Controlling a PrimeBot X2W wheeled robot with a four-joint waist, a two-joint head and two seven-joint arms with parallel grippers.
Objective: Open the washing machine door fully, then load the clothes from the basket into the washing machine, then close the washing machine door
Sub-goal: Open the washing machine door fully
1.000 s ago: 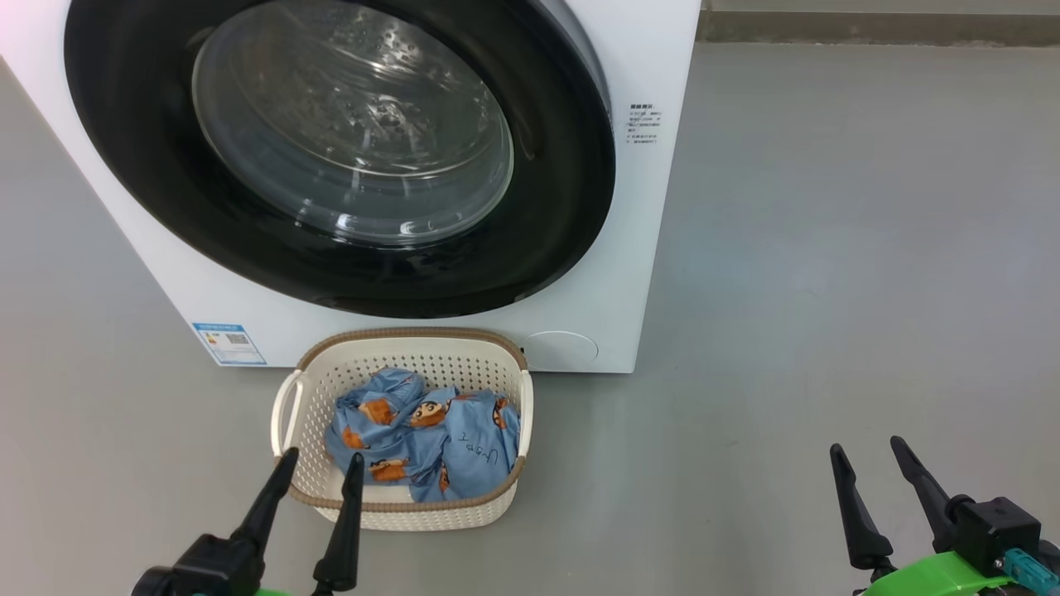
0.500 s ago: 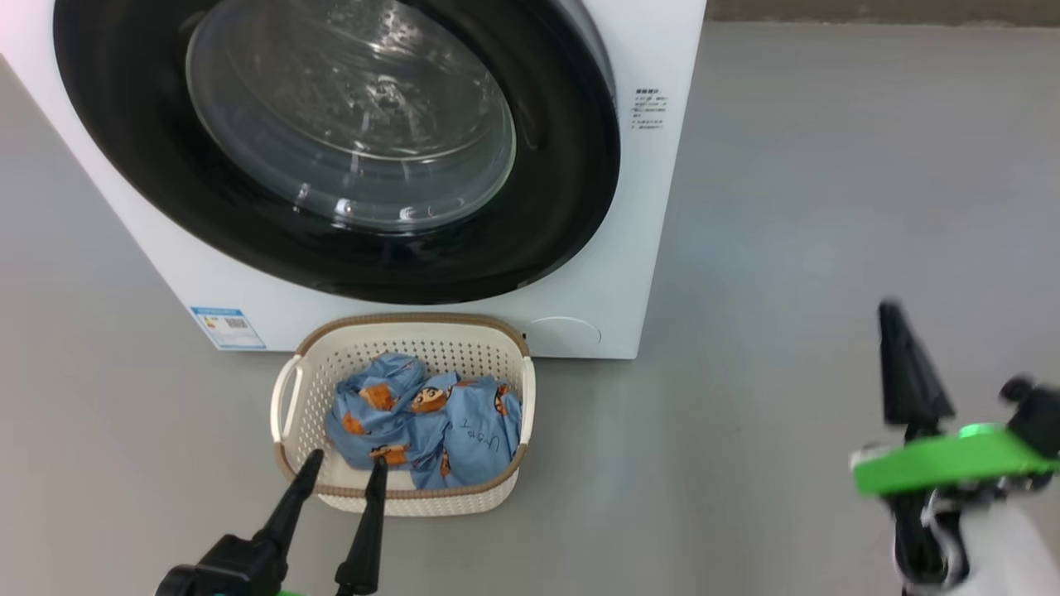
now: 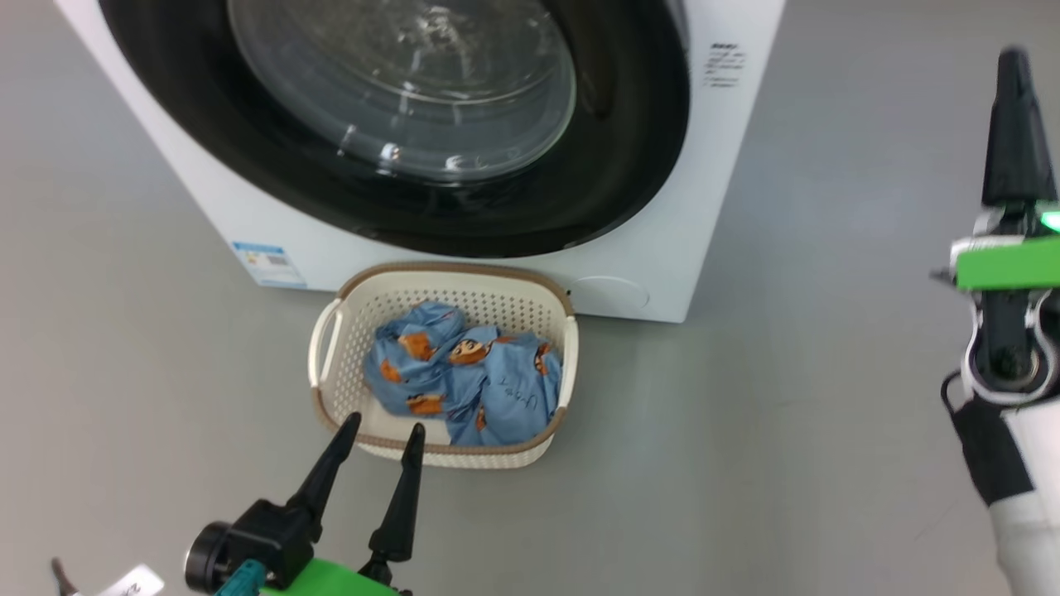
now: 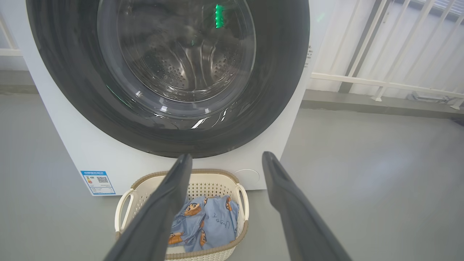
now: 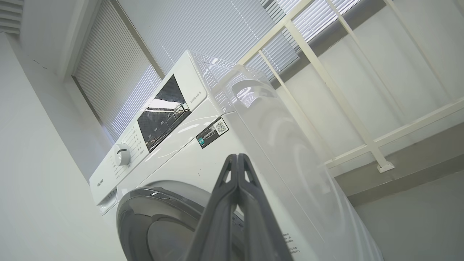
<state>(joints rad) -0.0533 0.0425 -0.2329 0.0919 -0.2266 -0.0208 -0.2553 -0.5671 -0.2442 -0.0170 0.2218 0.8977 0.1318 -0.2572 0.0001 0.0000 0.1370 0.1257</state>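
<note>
The washing machine [image 3: 729, 165] stands at the top of the head view with its black-rimmed door [image 3: 629, 165] lying flat against the front. Just before it on the floor sits the cream basket [image 3: 447, 281] holding the crumpled blue clothes [image 3: 464, 385]. My left gripper [image 3: 384, 424] hangs open over the basket's near rim, empty; in the left wrist view its fingers [image 4: 170, 195] frame the basket [image 4: 188, 178], the clothes [image 4: 208, 221] and the door [image 4: 174, 137]. My right gripper [image 3: 1012, 62] points up at the far right, shut and empty, to the right of the machine [image 5: 181, 159].
Grey floor [image 3: 828, 372] spreads to the right of the machine. A blue label [image 3: 269, 265] and a round cap [image 3: 609, 294] mark its lower front. A white railing [image 4: 380, 83] and a low kerb run behind on the right; the control panel [image 5: 165, 116] faces a white wall [image 5: 36, 163].
My right arm has swung up from the lower right to high at the right edge, fingers closing together. The head camera has shifted, sliding the whole scene rightward and upward. The left gripper keeps its place by the basket.
</note>
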